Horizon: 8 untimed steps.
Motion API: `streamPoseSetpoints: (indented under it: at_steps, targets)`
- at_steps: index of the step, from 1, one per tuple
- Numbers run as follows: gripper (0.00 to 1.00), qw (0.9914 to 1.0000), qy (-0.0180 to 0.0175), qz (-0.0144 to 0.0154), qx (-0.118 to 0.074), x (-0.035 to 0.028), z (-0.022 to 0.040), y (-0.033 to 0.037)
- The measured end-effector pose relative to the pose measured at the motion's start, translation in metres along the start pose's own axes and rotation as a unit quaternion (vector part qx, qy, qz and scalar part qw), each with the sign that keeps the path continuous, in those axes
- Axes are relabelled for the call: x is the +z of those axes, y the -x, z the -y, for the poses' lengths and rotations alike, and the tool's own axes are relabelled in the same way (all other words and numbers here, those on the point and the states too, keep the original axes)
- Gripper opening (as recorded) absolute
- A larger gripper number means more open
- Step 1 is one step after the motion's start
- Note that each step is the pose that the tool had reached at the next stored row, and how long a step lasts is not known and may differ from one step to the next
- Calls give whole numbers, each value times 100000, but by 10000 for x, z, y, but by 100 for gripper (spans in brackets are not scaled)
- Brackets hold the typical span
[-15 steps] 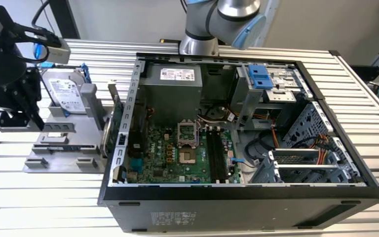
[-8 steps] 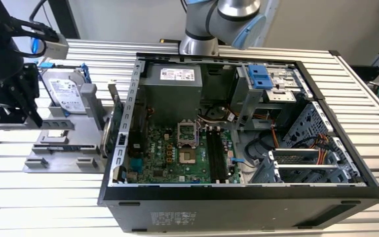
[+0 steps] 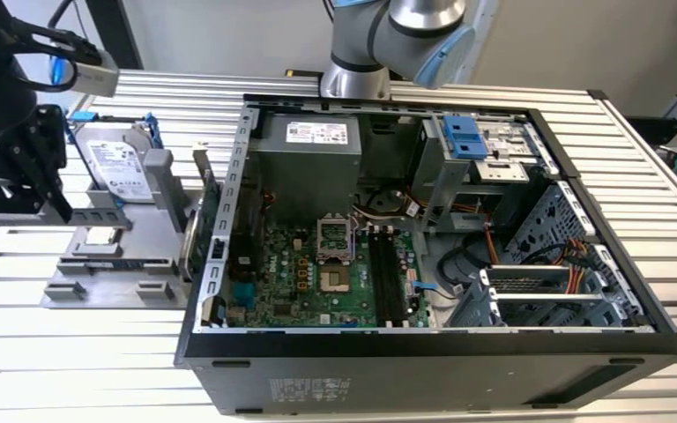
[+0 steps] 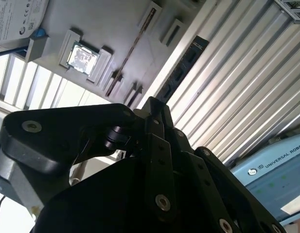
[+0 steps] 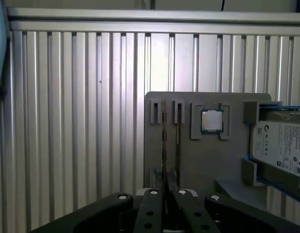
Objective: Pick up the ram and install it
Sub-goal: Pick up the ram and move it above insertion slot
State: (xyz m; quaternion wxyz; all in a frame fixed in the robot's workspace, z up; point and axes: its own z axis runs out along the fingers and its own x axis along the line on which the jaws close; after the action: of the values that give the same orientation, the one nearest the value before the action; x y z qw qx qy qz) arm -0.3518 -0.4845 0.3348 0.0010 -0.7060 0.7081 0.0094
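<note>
Over the fixture (image 5: 208,165) with one ram (image 5: 163,145) (perhaps two) and one processor (image 5: 212,120), the gripper (image 5: 167,191) hovers, state unclear.

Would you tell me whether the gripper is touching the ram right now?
Cannot tell. In the first wrist view the gripper overlaps one end of the ram, hiding any gap.

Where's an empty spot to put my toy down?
The slatted table is bare beside the grey tray, toward the exterior view's lower left corner. Inside the computer case it is crowded with the motherboard and cables.
</note>
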Motion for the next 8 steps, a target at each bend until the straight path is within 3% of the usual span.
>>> streamPoseSetpoints:
  at_steps: [8]
  targets:
    - [0, 100000, 4, 25, -1, -89, -1, 1]
